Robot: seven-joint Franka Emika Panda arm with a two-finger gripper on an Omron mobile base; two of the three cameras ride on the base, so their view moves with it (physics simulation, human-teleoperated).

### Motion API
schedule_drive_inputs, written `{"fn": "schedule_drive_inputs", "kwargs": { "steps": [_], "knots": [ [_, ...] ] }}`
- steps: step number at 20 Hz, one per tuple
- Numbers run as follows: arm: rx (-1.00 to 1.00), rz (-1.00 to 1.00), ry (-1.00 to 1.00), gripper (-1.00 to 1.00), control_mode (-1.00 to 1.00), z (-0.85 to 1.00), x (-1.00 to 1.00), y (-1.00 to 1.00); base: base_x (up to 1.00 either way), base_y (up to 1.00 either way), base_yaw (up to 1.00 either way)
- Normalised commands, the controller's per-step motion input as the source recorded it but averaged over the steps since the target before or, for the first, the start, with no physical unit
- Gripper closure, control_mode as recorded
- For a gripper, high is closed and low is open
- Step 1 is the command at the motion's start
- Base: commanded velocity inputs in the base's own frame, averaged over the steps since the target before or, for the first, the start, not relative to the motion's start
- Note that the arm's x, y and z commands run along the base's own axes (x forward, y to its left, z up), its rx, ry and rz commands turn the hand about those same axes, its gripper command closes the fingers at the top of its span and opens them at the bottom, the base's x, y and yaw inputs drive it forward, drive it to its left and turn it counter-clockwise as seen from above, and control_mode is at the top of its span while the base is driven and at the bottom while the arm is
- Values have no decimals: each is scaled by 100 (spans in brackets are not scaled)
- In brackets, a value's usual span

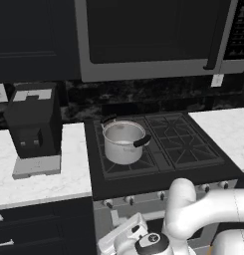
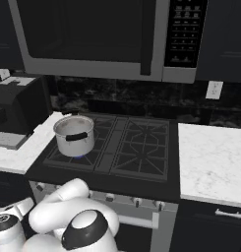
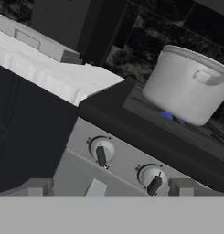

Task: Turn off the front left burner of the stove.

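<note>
Your hand view catches blue flame (image 3: 170, 117) under the silver pot (image 3: 189, 87), which sits on the front left burner (image 1: 127, 164) at the stove's (image 1: 158, 142) near-left corner. Two knobs (image 3: 101, 151) lie just beyond the gripper (image 3: 109, 189), whose fingers stand apart.

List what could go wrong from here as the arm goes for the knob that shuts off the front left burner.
Two similar knobs sit side by side on the stove panel, one left of the other; turning the wrong one would leave the flame on.
A blue flame burns under the silver pot on the front left burner, so heat stays close above the panel.
The end effector tips barely show, so alignment on a knob is hard to judge.
</note>
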Motion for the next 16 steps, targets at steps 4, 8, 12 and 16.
{"fn": "schedule_drive_inputs", "kwargs": {
  "steps": [4,8,12,16],
  "knots": [
    [0,0,-14,-100,-100,21,26,0,0,0,0],
    [0,0,-9,-100,-100,39,26,0,0,0,0],
    [0,0,0,-100,-100,27,27,0,0,0,0],
    [0,2,-3,-100,-100,-1,3,-4,0,0,0]
  ]
}}
